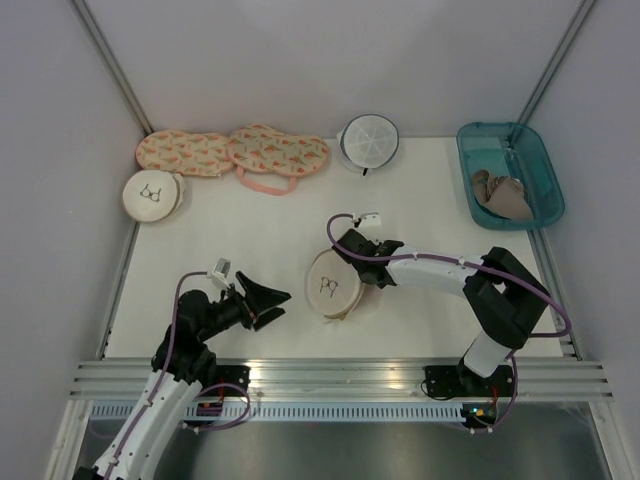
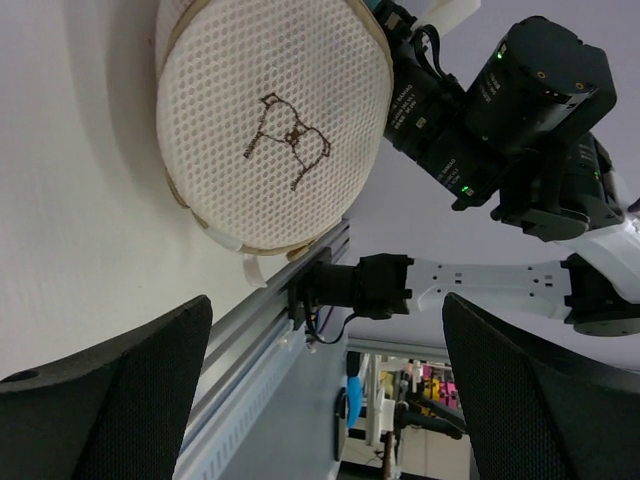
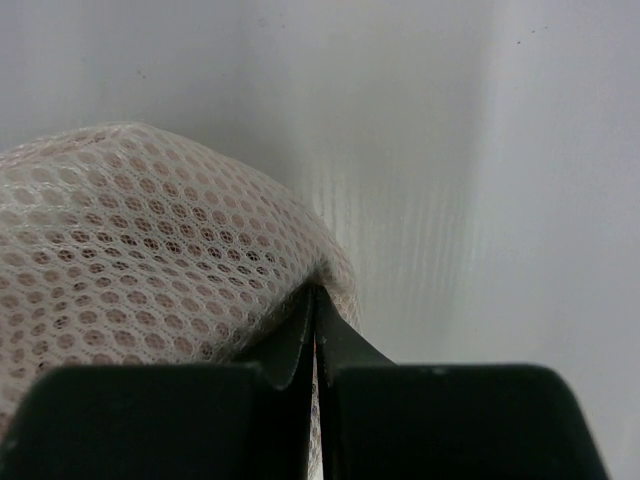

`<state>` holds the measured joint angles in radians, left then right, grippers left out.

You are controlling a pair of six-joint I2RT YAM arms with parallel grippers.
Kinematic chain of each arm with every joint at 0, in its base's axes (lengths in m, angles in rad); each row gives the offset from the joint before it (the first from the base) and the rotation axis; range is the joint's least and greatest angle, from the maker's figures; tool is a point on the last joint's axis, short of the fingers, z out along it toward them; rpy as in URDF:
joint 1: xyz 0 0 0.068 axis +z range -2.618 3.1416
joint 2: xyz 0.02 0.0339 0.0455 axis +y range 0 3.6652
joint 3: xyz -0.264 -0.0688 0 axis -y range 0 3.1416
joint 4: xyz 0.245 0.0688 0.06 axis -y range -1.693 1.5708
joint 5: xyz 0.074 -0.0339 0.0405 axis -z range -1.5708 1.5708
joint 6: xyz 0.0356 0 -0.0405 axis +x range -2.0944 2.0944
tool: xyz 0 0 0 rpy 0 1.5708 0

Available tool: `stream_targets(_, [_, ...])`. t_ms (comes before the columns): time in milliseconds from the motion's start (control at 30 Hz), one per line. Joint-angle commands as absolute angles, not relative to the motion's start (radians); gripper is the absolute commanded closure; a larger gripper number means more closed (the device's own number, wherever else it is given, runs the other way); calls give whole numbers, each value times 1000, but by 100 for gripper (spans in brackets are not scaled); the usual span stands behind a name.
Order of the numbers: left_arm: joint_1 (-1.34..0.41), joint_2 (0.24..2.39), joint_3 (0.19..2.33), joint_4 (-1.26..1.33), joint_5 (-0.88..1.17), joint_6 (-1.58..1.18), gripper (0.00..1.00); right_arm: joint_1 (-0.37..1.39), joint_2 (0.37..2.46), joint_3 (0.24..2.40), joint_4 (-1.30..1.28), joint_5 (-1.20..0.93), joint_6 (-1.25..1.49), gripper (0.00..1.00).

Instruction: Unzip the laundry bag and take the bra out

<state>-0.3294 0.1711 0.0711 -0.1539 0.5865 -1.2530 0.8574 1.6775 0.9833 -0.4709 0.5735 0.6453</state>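
The laundry bag (image 1: 331, 286), round cream mesh with a small bra drawing, stands tilted on its edge at the table's middle. My right gripper (image 1: 360, 274) is shut on its right rim. In the right wrist view the jaws (image 3: 315, 302) pinch the bag's mesh fabric (image 3: 130, 250) tightly. My left gripper (image 1: 270, 303) is open and empty, a short way left of the bag. In the left wrist view the bag (image 2: 270, 120) fills the upper left, beyond my open left gripper (image 2: 325, 390), with the right gripper (image 2: 440, 110) against its far side. The pink bra is hidden.
A second cream bag with a bra drawing (image 1: 152, 195) lies at the far left. Two peach patterned pouches (image 1: 185, 153) (image 1: 280, 152) and a white mesh round bag (image 1: 368, 141) lie along the back. A teal bin (image 1: 540, 165) at the right holds a tan-grey bra (image 1: 503, 195).
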Motion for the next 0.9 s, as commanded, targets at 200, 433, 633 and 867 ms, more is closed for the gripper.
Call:
stream_targets(200, [-530, 277, 26, -72, 425, -1522, 1, 871, 1631, 948, -411, 476, 675, 100])
stream_targets(433, [-719, 667, 106, 106, 236, -1408, 1, 874, 1637, 939, -400, 457, 670, 100])
stream_targets(633, [-719, 756, 124, 233, 114, -1367, 0, 876, 1609, 917, -391, 453, 660, 100])
stream_targets(867, [-719, 826, 54, 428, -21, -1420, 0, 876, 1620, 899, -348, 422, 653, 100])
